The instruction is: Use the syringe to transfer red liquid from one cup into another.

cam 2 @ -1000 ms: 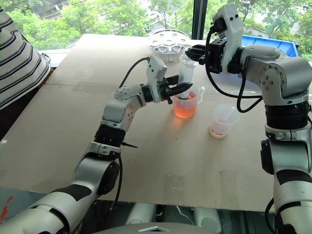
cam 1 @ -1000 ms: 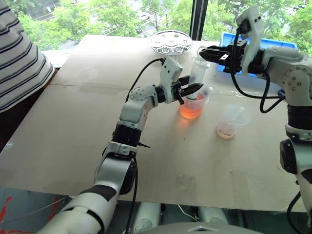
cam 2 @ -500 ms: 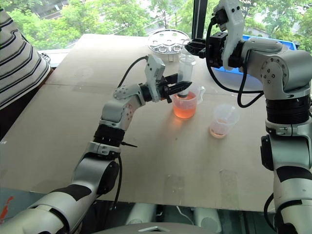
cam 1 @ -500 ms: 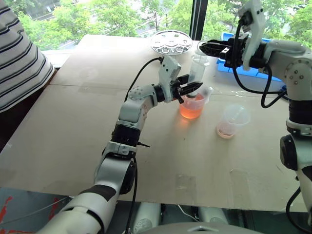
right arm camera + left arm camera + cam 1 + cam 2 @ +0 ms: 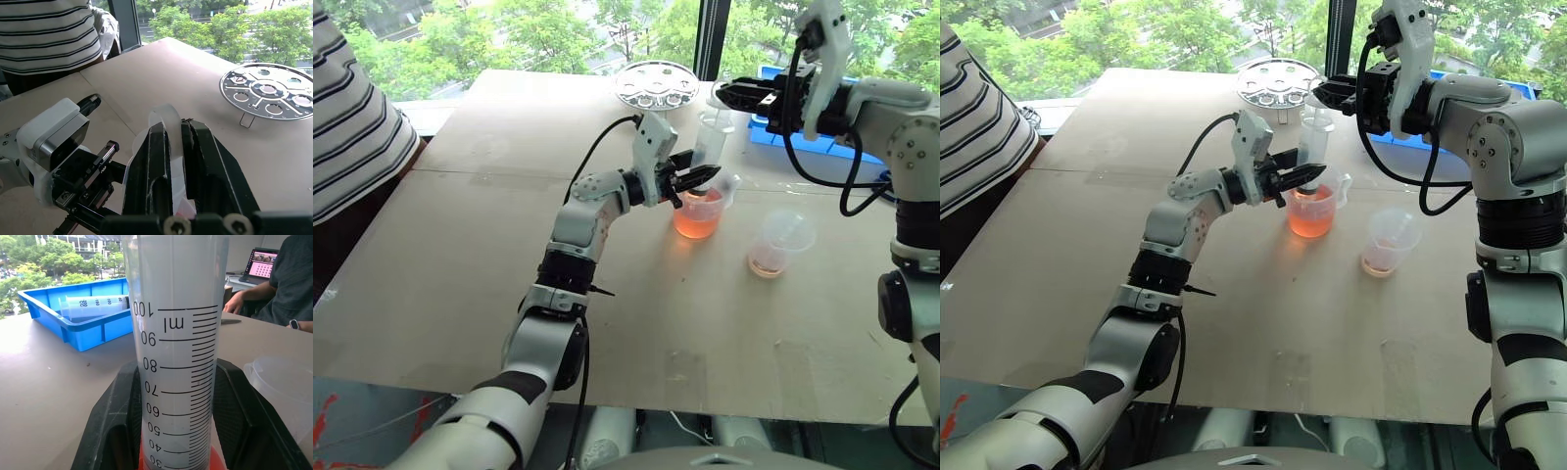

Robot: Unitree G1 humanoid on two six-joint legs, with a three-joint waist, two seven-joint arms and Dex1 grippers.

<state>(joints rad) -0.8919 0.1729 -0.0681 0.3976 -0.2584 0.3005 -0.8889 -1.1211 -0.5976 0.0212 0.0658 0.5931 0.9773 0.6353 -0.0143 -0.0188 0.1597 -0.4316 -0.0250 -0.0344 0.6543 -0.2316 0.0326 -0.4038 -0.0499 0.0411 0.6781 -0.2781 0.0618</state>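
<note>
Clear plastic, the syringe (image 5: 1313, 147) is held near upright, tip down in the handled beaker (image 5: 1311, 210) toward the desk's far edge. Its barrel is clamped by the left gripper (image 5: 1304, 175); its plunger top is pinched by the right gripper (image 5: 1324, 94). An off-axis pull could tip the beaker, spilling red liquid (image 5: 1310, 221).
</note>
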